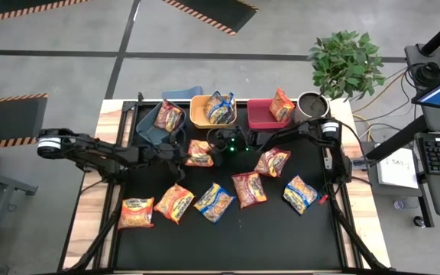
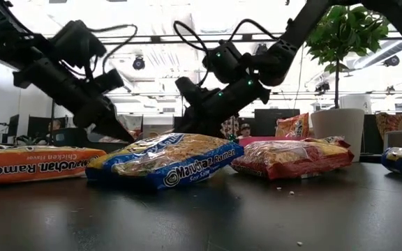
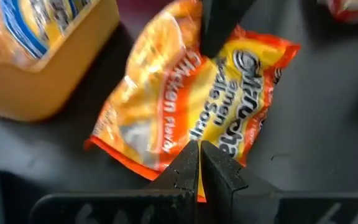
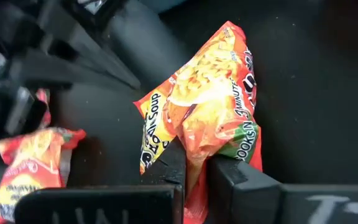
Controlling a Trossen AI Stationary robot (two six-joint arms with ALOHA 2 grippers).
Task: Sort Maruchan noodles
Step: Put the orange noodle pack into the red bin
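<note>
One orange-trimmed Maruchan packet (image 1: pixel 199 153) sits between both grippers near the table's far middle, in front of the bins. My left gripper (image 1: pixel 183 155) comes at it from the left and is shut on nothing beside it. My right gripper (image 1: pixel 214 145) reaches across from the right and is shut on its opposite end (image 4: pixel 194 168). Several more packets lie flat on the black mat, among them an orange one (image 1: pixel 136 212), a blue one (image 1: pixel 214 201) and a red one (image 1: pixel 248 189). In the low view the front packets hide the held one. My left gripper holds nothing between its two shut fingers, a sliver of wrapper showing behind them. The packet spreads away in front of the fingers, printed face up. Whether it is clear of the mat cannot be told. My right gripper pinches the crumpled end of the same packet (image 4: pixel 194 144) between its two fingers. The wrapper bunches up and stands out beyond the fingers, creased along its middle. In the left wrist view its dark finger (image 3: pixel 219 25) sits on the packet's far end.
Three bins stand along the far edge: blue (image 1: pixel 150 126), yellow (image 1: pixel 198 114) and red (image 1: pixel 260 118), each holding a packet. A white pot with a plant (image 1: pixel 312 103) stands at the far right corner. Both arms crowd the far middle of the mat.
</note>
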